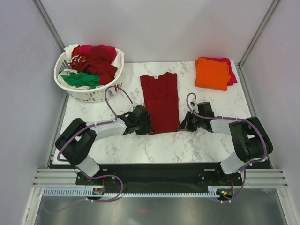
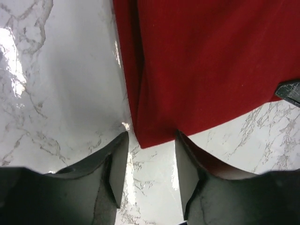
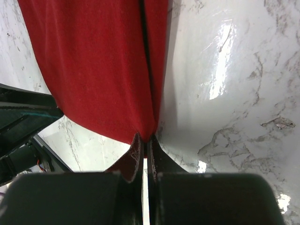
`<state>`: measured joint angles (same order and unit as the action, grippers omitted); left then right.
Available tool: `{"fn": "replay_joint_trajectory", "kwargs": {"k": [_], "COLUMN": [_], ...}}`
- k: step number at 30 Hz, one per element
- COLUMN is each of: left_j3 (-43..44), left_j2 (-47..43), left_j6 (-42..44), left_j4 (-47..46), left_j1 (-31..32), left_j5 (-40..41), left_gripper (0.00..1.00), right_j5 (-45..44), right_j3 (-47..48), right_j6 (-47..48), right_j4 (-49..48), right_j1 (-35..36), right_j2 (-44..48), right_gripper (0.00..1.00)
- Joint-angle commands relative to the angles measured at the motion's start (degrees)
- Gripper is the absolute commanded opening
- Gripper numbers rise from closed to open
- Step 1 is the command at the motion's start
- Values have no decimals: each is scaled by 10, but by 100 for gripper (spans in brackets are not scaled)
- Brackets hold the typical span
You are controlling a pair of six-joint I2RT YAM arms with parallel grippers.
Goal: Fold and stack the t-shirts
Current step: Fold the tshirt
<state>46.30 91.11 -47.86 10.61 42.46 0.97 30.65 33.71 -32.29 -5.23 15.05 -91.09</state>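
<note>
A dark red t-shirt (image 1: 160,101), folded into a long narrow strip, lies flat in the middle of the marble table with its neck toward the far side. My left gripper (image 1: 143,123) is at its near left corner, open, and the hem corner (image 2: 150,138) sits just between the fingertips. My right gripper (image 1: 185,124) is shut on the near right corner (image 3: 149,126), the cloth pinched between its fingers. An orange t-shirt (image 1: 212,72) lies folded on a magenta one (image 1: 231,75) at the far right. More t-shirts, red (image 1: 96,58), green (image 1: 82,79) and white, are crumpled in the basket.
The white lattice basket (image 1: 93,96) stands at the far left corner of the table. Grey walls close in the table on three sides. Purple cables loop over both arms. Bare marble (image 1: 164,147) lies between the shirt's hem and the arm bases.
</note>
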Motion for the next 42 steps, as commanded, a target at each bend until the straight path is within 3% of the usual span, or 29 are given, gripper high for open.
{"fn": "replay_joint_trajectory", "kwargs": {"k": [1,3,4,7,12,17,21,30,35,42], "left_j3": [0,5,8,13,17,22,34,66,127,270], "left_j2": [26,36,41,51,23,-52,-110,-228,-237,-181], "left_j6": [-22,-22,-22,-21,-13,-21,-35,-77,-59,20], "left_j4": [-28,-28,-30,-31,-25,18,84,160,213,282], "left_j1": [-1,-1,-2,1,5,21,57,111,111,74], "left_j5": [7,5,0,-5,-29,-70,-59,-49,-19,18], "left_gripper": [50,41,27,2,2,2,2,2,2,2], "right_j5": [-21,-19,-16,-9,-5,-16,-20,-44,-95,-140], "right_j3": [-21,-21,-20,-19,-14,-1,7,60,158,297], "right_j6": [25,23,22,15,0,-3,-2,-4,13,48], "right_j4": [37,37,37,34,71,173,248,402,443,443], "right_j1": [6,5,6,7,15,24,27,31,31,31], "right_j2": [-16,-18,-18,-13,32,160,265,405,388,270], "right_gripper": [0,0,0,0,0,0,0,0,0,0]}}
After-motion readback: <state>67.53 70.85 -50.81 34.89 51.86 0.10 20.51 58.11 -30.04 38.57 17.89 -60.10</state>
